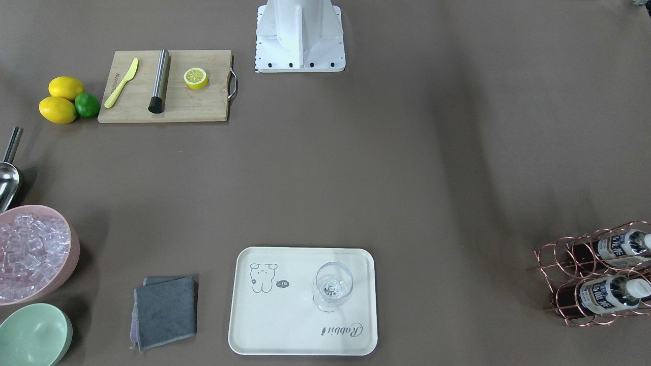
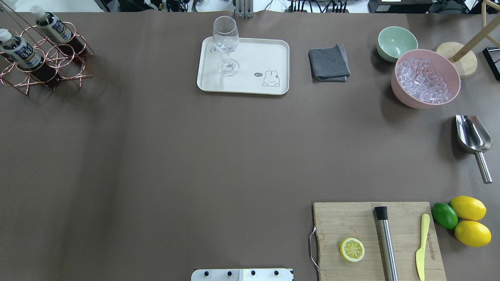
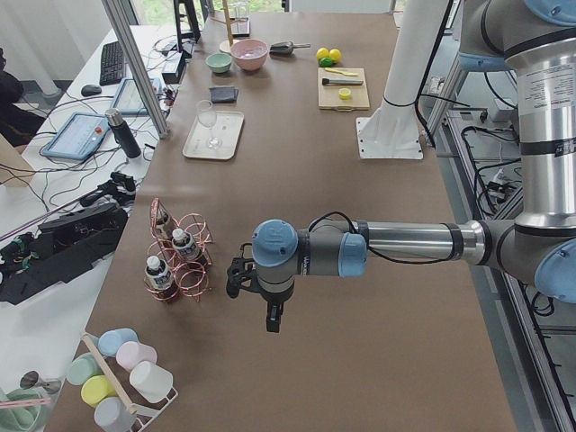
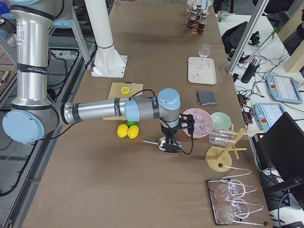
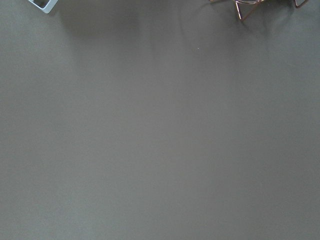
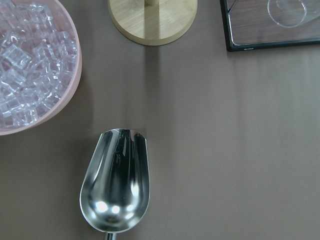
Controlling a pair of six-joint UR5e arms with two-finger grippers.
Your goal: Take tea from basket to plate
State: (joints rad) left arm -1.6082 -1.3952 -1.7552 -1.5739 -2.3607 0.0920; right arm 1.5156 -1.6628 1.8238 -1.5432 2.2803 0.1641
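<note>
Tea bottles (image 1: 608,299) partly screened by basket (image 1: 564,254) wire, one cap edge-cropped

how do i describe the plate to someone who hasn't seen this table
Find the far edge of the brown table, opposite the robot's base. Midway along it, beside a grey cloth, lies the plate: the only cream rectangular tray, with a cartoon animal drawing and a wine glass standing on it.

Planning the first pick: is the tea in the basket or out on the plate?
In: all three tea bottles sit in the basket ring cells; the plate holds only a wine glass.
</note>
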